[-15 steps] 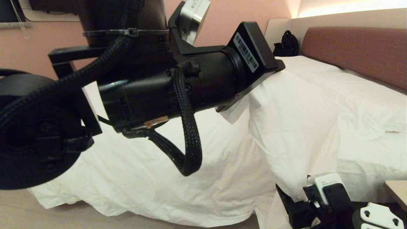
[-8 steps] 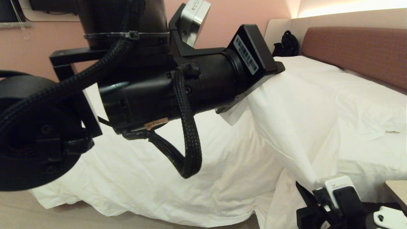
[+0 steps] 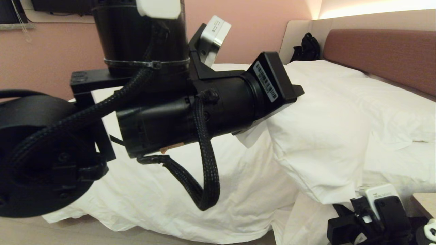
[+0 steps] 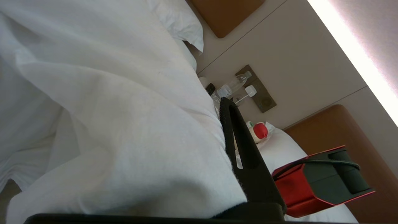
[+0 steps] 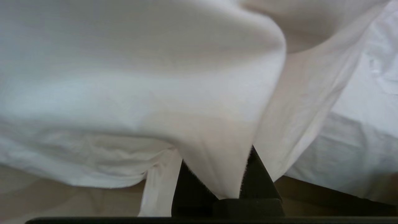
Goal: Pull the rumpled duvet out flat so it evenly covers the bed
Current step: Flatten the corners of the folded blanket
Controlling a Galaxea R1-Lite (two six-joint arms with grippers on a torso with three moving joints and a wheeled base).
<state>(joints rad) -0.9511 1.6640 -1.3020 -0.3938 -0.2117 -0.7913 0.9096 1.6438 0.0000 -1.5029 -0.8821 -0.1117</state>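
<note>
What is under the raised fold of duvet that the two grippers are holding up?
Under the lifted duvet the right wrist view shows more white bedding and a beige base. The mattress surface is covered. Right gripper and left gripper pinch it.

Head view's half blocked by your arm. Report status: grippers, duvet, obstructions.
Left gripper shut on duvet, holding it raised. Right gripper shut on a lower duvet fold. Duvet bunched, bed not evenly covered. My arm blocks much of the head view.

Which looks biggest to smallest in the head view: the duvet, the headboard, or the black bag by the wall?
1. duvet, clearly the largest, though the left arm hides part of it.
2. headboard, partly cut off by the frame edge.
3. black bag, smallest; it is also farthest away, so its true size is unsure.
</note>
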